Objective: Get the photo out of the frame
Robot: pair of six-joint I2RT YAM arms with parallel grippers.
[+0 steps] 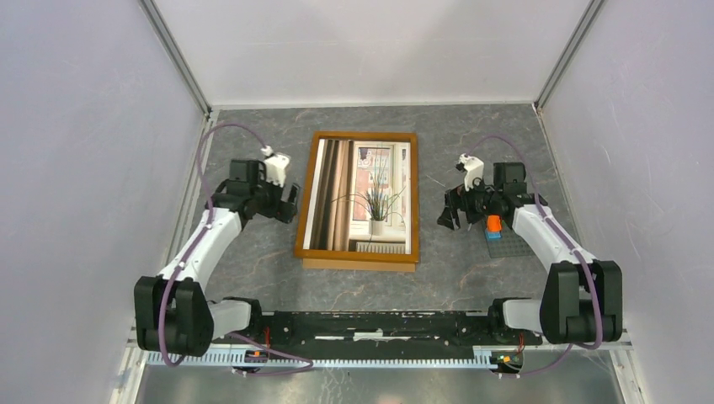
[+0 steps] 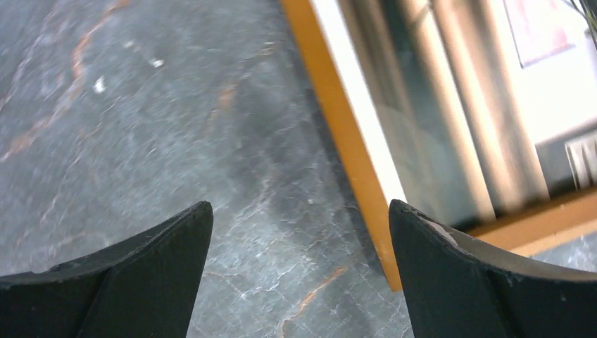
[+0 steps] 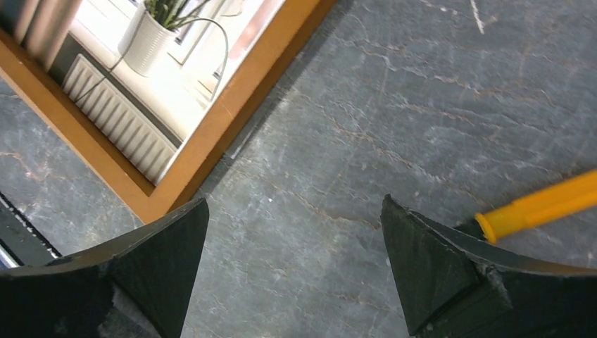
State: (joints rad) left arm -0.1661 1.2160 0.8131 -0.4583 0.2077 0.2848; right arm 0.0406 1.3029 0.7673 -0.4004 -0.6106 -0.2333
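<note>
The frame (image 1: 308,198), with narrow orange-brown moulding, lies flat in the middle of the table, picture side up. Inside it the photo (image 1: 362,198) shows curtains, a window and a spiky potted plant. My left gripper (image 1: 290,202) hovers just off the frame's left side, open and holding nothing. My right gripper (image 1: 448,215) hovers off the right side, also open and empty. In the left wrist view the moulding (image 2: 345,134) and photo (image 2: 450,105) lie beyond the wide-apart gripper (image 2: 299,204). In the right wrist view the frame's corner (image 3: 232,105) and photo (image 3: 155,63) sit up-left of the gripper (image 3: 296,199).
A small grey baseplate (image 1: 509,242) carrying an orange block (image 1: 493,224) sits under my right forearm. A yellow rod (image 3: 542,204) pokes out behind my right finger in the wrist view. White walls enclose the marbled grey table (image 1: 253,252) on three sides.
</note>
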